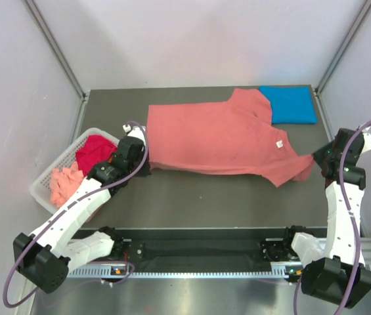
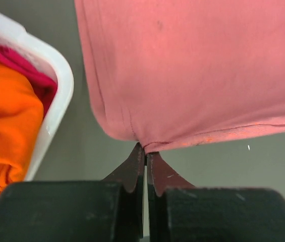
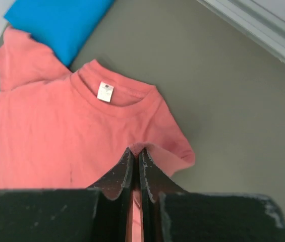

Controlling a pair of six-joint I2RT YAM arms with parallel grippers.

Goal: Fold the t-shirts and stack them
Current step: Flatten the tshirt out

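Note:
A salmon-pink t-shirt (image 1: 218,138) lies spread across the middle of the table, collar to the right. My left gripper (image 1: 140,165) is shut on its bottom hem corner (image 2: 145,145) at the left. My right gripper (image 1: 316,159) is shut on its sleeve edge (image 3: 141,149) at the right, near the collar tag (image 3: 105,92). A folded bright blue t-shirt (image 1: 290,104) lies at the back right, also in the right wrist view (image 3: 56,22). Magenta (image 1: 94,152) and orange (image 1: 64,182) shirts lie in the basket; the orange one shows in the left wrist view (image 2: 6,126).
A white slatted basket (image 1: 44,178) stands at the table's left edge, its rim (image 2: 56,96) close to my left gripper. Grey walls and metal frame posts enclose the table. A dark rail (image 1: 205,249) runs along the near edge.

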